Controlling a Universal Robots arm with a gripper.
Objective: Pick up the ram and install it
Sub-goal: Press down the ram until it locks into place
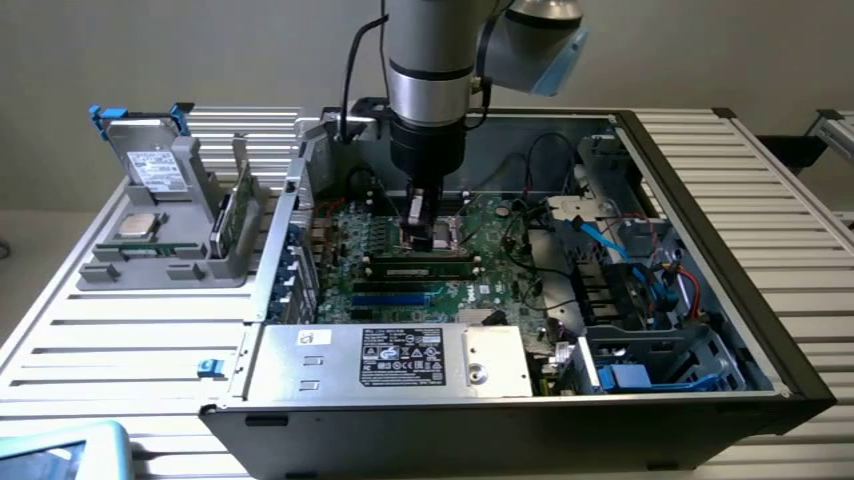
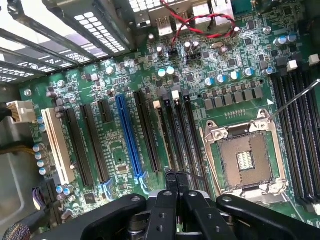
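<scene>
Open black computer case lies on its side on a slatted white tabletop; green motherboard faces up inside it.

Long, narrow green RAM stick with black chips sits on the motherboard, on edge. Its long axis runs across the exterior view, from that view's left to its right, parallel to the blue and black expansion slots just in front of it. Whether it is fully seated cannot be told.

Silver-and-grey robot arm comes straight down into the case. The gripper hangs above the board, over the square metal processor socket, just behind the RAM stick and near its middle. The stick is close below and in front of the jaws, apart from them as far as can be seen.

In the wrist view the black gripper has its jaws together, with nothing between them. Beyond the tips: the square silver processor socket, a long blue expansion slot, a white slot, and a twisted red cable.

Outside the case, on the exterior view's left, a grey plastic parts holder stands on the tabletop with a small square silver chip and an upright green card in it.

A grey power supply box with a black label fills the near corner of the case.
</scene>
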